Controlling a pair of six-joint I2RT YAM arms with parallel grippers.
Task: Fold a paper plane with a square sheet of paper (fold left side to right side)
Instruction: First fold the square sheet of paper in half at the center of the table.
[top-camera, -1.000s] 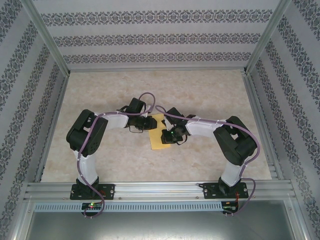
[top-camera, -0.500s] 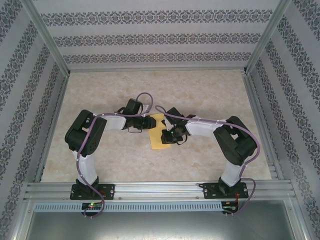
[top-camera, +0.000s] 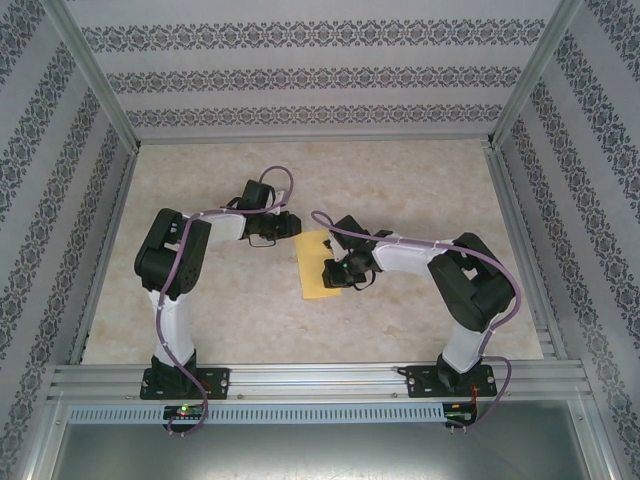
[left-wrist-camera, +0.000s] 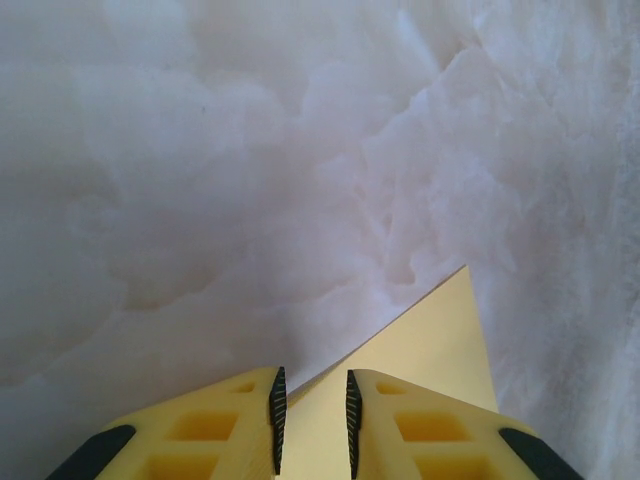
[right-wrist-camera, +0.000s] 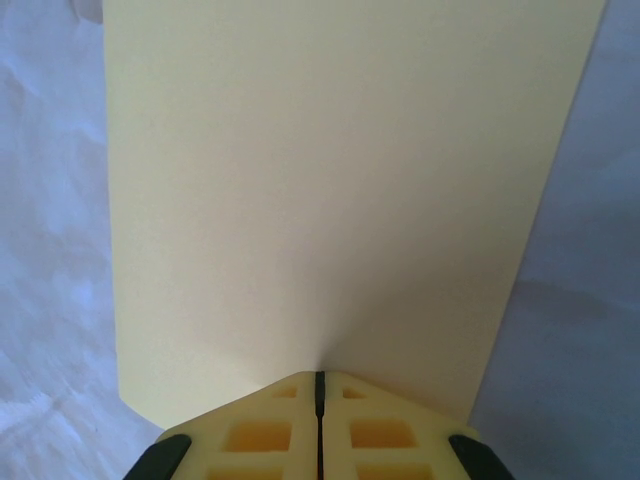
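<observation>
The square sheet of paper (top-camera: 314, 283) lies on the table as a narrow yellow rectangle, folded over on itself. My right gripper (top-camera: 334, 272) is shut and its tips rest on the sheet's right side. In the right wrist view the paper (right-wrist-camera: 320, 180) spreads out flat ahead of the right gripper (right-wrist-camera: 320, 378), whose jaws are closed tight. My left gripper (top-camera: 293, 226) hovers just off the sheet's far left corner. In the left wrist view the left gripper (left-wrist-camera: 312, 385) has a narrow gap with nothing in it, and a corner of the paper (left-wrist-camera: 432, 340) lies below it.
The marble-patterned table (top-camera: 420, 180) stretches round the paper on all sides. Patterned walls and aluminium posts close it in. A metal rail (top-camera: 320, 380) runs along the near edge, where both arm bases stand.
My left arm has moved farther out and a little to the left, off the paper's far end, uncovering that corner. The right gripper and the paper have stayed in place.
</observation>
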